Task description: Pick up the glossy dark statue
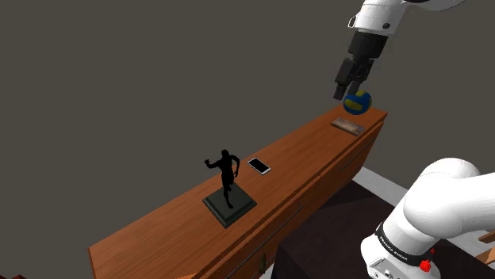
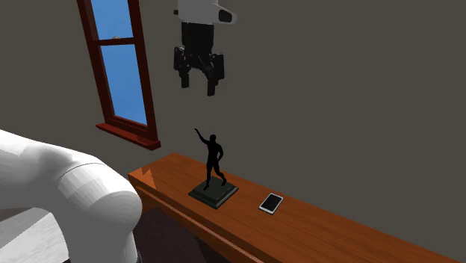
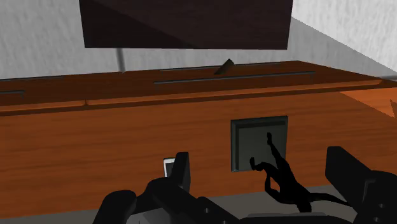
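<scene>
Shoulder view: black glossy statue point(image 1: 226, 181), a striding figure with one arm raised, stands upright on its dark square base point(image 1: 230, 208) on the wooden tabletop point(image 1: 159, 234). A white phone point(image 1: 259, 166) lies flat at 2 o'clock from the statue, near it but not touching. Further along at 2 o'clock, at the far end of the tabletop, there is a blue-and-yellow ball point(image 1: 358, 101) with a flat brown slab point(image 1: 347, 126) at its 7 o'clock. The pincer point(image 1: 347, 89) hangs off the white arm point(image 1: 444, 206), in frame at 11 o'clock of the ball and well apart from the statue.

Second exterior view: pincer point(image 2: 198, 84) is at 12 o'clock of the statue point(image 2: 214, 168), well above it with a clear gap. Fingers are apart with nothing between them. Phone point(image 2: 271, 202) is at 4 o'clock of the statue. A window point(image 2: 119, 60) with a red-brown frame is at 10 o'clock.

Wrist view: looking down on the tabletop, the statue point(image 3: 284, 181) and base point(image 3: 257, 143) show between the two spread fingers, touching neither. Phone point(image 3: 169, 167) shows just beside one finger. The dark stand point(image 3: 184, 22) is beyond the tabletop.
</scene>
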